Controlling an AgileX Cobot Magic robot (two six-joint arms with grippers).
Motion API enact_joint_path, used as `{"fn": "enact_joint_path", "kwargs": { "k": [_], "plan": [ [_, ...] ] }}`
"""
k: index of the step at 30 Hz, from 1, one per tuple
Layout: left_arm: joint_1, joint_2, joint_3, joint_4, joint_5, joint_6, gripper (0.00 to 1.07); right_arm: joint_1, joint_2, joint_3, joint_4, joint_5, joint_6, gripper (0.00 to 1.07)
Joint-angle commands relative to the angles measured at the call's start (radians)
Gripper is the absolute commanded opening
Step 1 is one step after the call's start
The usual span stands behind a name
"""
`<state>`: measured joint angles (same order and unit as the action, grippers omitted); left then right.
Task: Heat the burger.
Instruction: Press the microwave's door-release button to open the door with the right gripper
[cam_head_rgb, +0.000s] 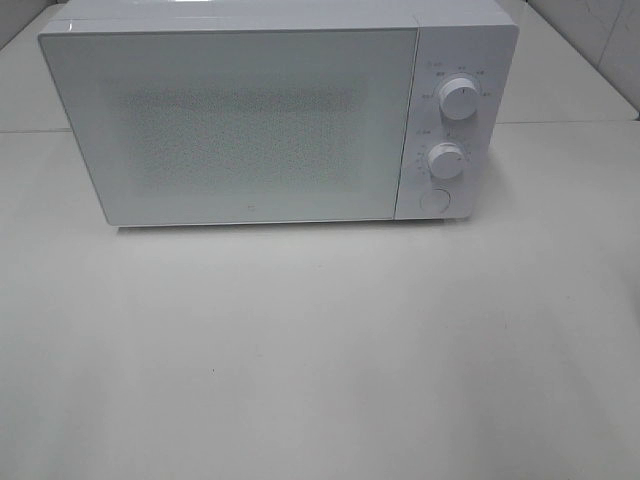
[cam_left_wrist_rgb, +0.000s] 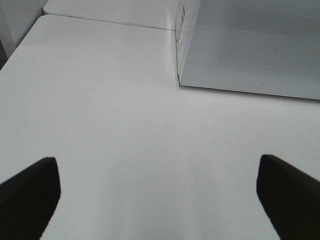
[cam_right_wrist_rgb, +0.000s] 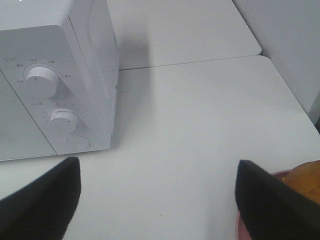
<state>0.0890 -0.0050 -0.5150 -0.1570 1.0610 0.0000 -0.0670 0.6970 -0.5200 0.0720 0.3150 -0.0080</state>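
The burger (cam_right_wrist_rgb: 306, 180) shows only in the right wrist view: a golden-brown bun peeking out behind one dark finger (cam_right_wrist_rgb: 270, 200), resting on a pink plate (cam_right_wrist_rgb: 281, 173). My right gripper (cam_right_wrist_rgb: 157, 165) is open, with bare table between its fingers and the burger off to the outer side. In the left wrist view my left gripper (cam_left_wrist_rgb: 157, 165) is open wide over bare table, near the microwave's lower left corner (cam_left_wrist_rgb: 181, 82). The white microwave (cam_head_rgb: 240, 120) stands at the back of the table with its door shut. Neither gripper shows in the exterior high view.
The microwave's control panel carries two round knobs (cam_head_rgb: 459, 97) (cam_head_rgb: 446, 160) and a round button (cam_head_rgb: 434, 200). The white table (cam_head_rgb: 320, 350) stretches in front of it. A seam between tabletops (cam_right_wrist_rgb: 200, 62) runs behind, and a wall (cam_right_wrist_rgb: 290, 40) stands at the right.
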Motion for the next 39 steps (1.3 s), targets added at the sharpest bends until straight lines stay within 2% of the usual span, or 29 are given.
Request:
{"fn": "enact_joint_path", "kwargs": {
  "k": [1, 9, 16, 21, 23, 30, 39],
  "plan": [
    [0.002, -0.009, 0.001, 0.002, -0.001, 0.000, 1.02, 0.001, 0.058, -0.005, -0.005, -0.075, 0.001, 0.76],
    [0.002, -0.009, 0.001, 0.002, -0.001, 0.000, 1.02, 0.001, 0.211, -0.005, -0.007, -0.209, 0.000, 0.76],
    [0.002, -0.009, 0.001, 0.002, -0.001, 0.000, 1.02, 0.001, 0.318, -0.005, -0.081, -0.353, 0.008, 0.76],
    [0.002, -0.009, 0.001, 0.002, -0.001, 0.000, 1.02, 0.049, 0.369, -0.005, -0.138, -0.425, 0.031, 0.76],
    [0.002, -0.009, 0.001, 0.002, -0.001, 0.000, 1.02, 0.110, 0.409, -0.005, -0.156, -0.493, 0.069, 0.76],
    [0.002, -0.009, 0.001, 0.002, -0.001, 0.000, 1.02, 0.183, 0.457, -0.003, -0.158, -0.546, 0.092, 0.76],
    [0.002, -0.009, 0.001, 0.002, -0.001, 0.000, 1.02, 0.288, 0.509, 0.105, -0.155, -0.721, 0.143, 0.76]
  ]
}}
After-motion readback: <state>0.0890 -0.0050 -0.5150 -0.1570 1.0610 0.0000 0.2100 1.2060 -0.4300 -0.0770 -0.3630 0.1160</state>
